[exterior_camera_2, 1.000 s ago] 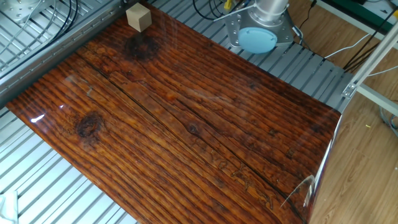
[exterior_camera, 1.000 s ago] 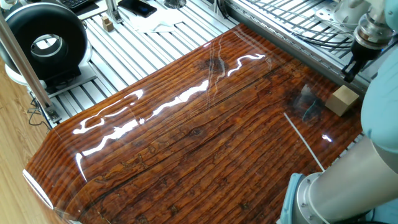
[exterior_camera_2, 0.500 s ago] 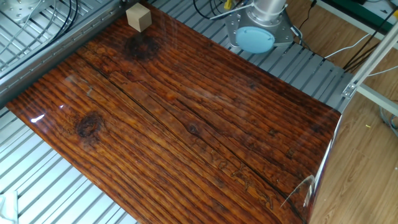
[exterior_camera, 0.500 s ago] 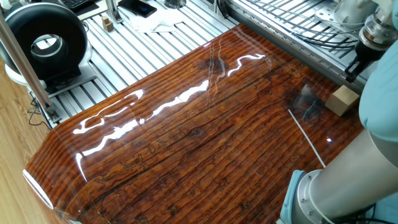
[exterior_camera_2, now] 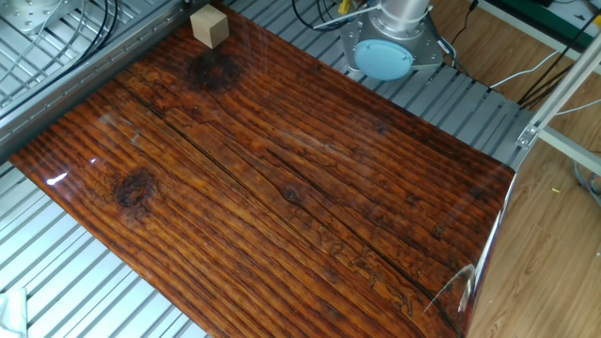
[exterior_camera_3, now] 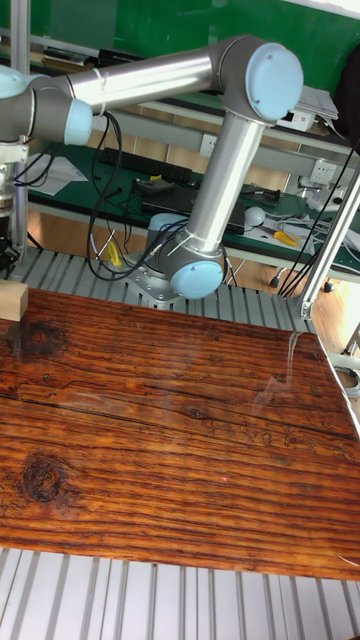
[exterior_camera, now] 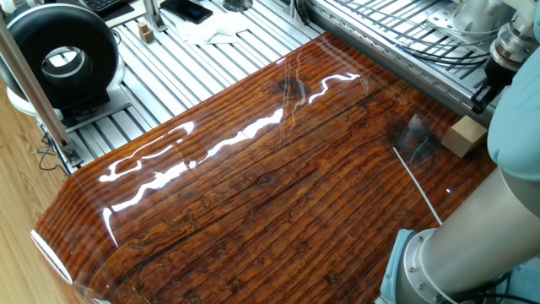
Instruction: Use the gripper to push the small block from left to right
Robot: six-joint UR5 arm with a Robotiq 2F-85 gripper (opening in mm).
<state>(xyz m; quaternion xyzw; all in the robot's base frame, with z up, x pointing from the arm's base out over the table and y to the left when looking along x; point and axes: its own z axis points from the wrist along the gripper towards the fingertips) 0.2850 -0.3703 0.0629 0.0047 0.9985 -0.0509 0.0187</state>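
Observation:
The small block (exterior_camera: 466, 136) is a plain light-tan wooden cuboid at the far right corner of the glossy brown wooden board (exterior_camera: 253, 194). It also shows as the block (exterior_camera_2: 208, 25) at the board's top left and the block (exterior_camera_3: 12, 300) at the left edge. My gripper (exterior_camera: 482, 95) hangs just above and behind the block, off the board's edge and apart from it. My own grey arm partly covers it. In the tall view the gripper (exterior_camera_3: 6, 245) is cut off by the frame edge. Its jaws are too hidden to read.
Slatted metal table (exterior_camera: 211, 59) surrounds the board. A black round device (exterior_camera: 59, 52) and a tiny wooden piece (exterior_camera: 147, 34) stand far left. Cables (exterior_camera: 396, 25) lie behind the board. My arm's base (exterior_camera_2: 390, 47) stands beside the board, and its elbow (exterior_camera: 472, 253) overhangs the near right.
The gripper and wrist have drifted slightly to the right in the one fixed view, further behind my arm. The block has not moved.

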